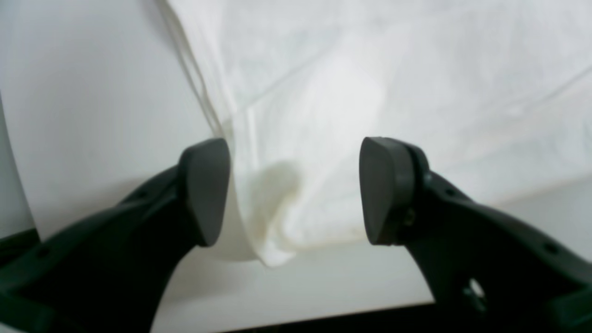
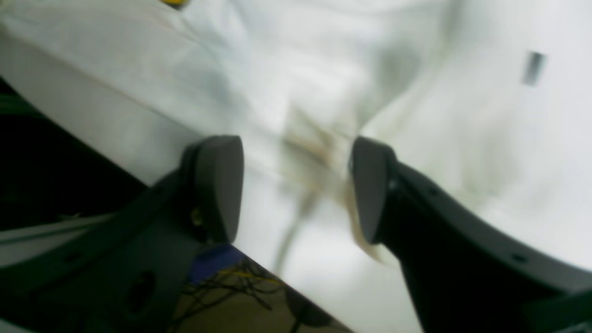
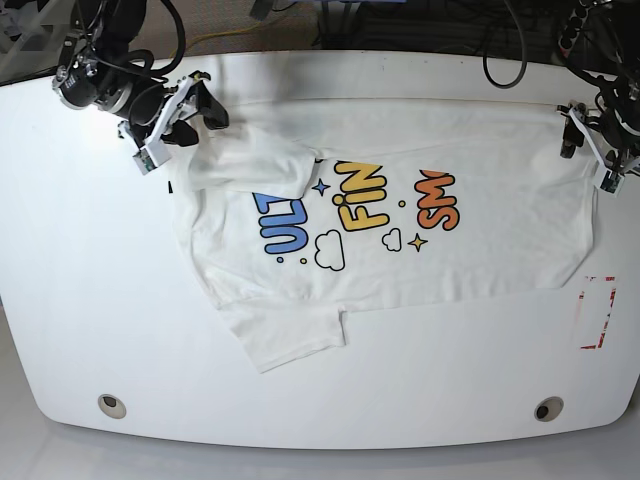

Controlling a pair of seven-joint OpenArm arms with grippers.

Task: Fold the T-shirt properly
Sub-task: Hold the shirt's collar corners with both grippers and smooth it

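white tabletop point(image 3: 100, 300) with rounded corners carries everything we see; no container is present. we find the t-shirt point(image 3: 400, 250) spread across its middle, printed side up, with blue, yellow and orange lettering visible mostly in the base view. that view also shows one sleeve folded inward at the shirt's top left corner and a red-marked rectangle point(image 3: 598, 312) just beside the shirt's right edge.

the left wrist view shows plain white cloth only: a bunched corner of the shirt lies between the fingers of the left pincer point(image 1: 294, 189), which stand apart with no contact we can confirm.

the right wrist view is blurred; we see the right pincer point(image 2: 296, 187) spread apart, a creased fold of the shirt between its fingers, the tabletop edge below.
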